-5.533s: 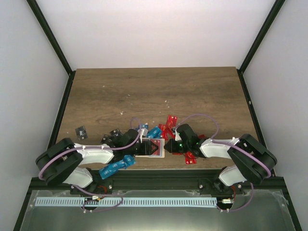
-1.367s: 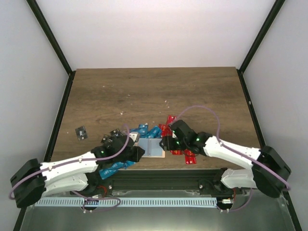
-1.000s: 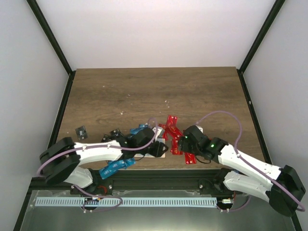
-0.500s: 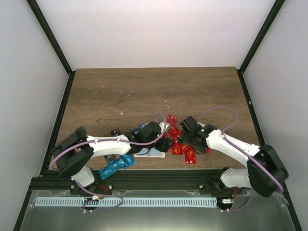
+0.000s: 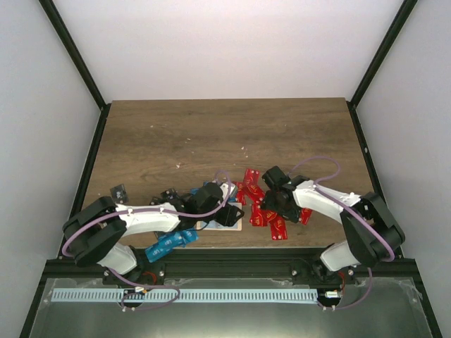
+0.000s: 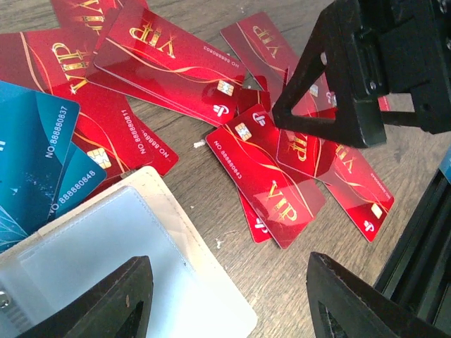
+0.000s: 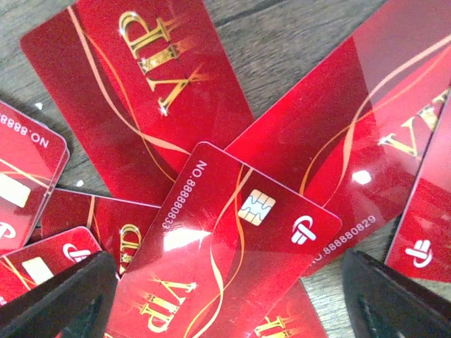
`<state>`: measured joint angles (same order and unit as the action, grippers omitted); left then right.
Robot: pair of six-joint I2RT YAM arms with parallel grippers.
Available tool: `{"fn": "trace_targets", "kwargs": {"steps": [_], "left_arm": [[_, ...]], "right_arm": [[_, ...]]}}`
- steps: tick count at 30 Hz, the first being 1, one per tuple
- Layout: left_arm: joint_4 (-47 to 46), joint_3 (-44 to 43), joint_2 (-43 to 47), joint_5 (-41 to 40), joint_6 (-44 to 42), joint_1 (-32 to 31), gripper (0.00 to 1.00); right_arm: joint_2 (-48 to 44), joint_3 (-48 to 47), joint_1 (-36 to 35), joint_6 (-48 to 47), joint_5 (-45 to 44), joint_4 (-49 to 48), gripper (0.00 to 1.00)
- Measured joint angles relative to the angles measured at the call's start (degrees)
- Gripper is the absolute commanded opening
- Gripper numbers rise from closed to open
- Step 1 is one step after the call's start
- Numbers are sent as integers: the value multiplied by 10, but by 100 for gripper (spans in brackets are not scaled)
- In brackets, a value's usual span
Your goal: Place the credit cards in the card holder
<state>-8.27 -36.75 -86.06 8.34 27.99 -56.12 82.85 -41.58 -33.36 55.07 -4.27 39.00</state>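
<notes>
The card holder (image 6: 148, 274) is pale beige with a clear sleeve and lies flat at the lower left of the left wrist view. In the top view the card holder (image 5: 220, 225) sits near the table's front edge. My left gripper (image 6: 227, 271) is open just above its right corner and holds nothing. Several red credit cards (image 6: 271, 179) lie fanned to the right of the holder. My right gripper (image 7: 225, 282) is open, low over the red credit cards (image 7: 232, 239), with one chip card lying flat between its fingers. Blue credit cards (image 6: 32, 155) overlap the holder's left side.
More blue cards (image 5: 171, 241) lie at the front edge, left of the holder. Black cards (image 5: 165, 196) and a single black card (image 5: 118, 193) sit further left. The right gripper's body (image 6: 352, 77) hangs close to my left fingers. The black frame rail (image 5: 232, 262) borders the front.
The right gripper has moved to the right, low over the red pile. The left gripper has drawn back slightly to the holder's right corner. The right jaws are closing; the left jaws stand as wide as before.
</notes>
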Motion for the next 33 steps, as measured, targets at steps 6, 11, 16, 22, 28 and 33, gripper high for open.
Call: {"fn": "trace_targets", "kwargs": {"steps": [6, 11, 16, 22, 28, 33], "left_arm": [[-19, 18, 10, 10, 1, 0, 61], [-32, 33, 18, 15, 3, 0, 61], [-50, 41, 18, 36, 7, 0, 60], [-77, 42, 10, 71, 14, 0, 60], [-92, 40, -6, 88, 17, -2, 59], [-93, 37, -21, 90, 19, -4, 58]], "right_arm": [[17, -3, 12, -12, -4, 10, 60], [27, -9, 17, -26, -1, 7, 54], [43, -25, 21, -62, 5, 3, 46], [57, -37, 21, -119, 14, -8, 44], [52, -30, -20, -139, 13, -25, 44], [52, -26, -76, -132, 12, -39, 44]]}}
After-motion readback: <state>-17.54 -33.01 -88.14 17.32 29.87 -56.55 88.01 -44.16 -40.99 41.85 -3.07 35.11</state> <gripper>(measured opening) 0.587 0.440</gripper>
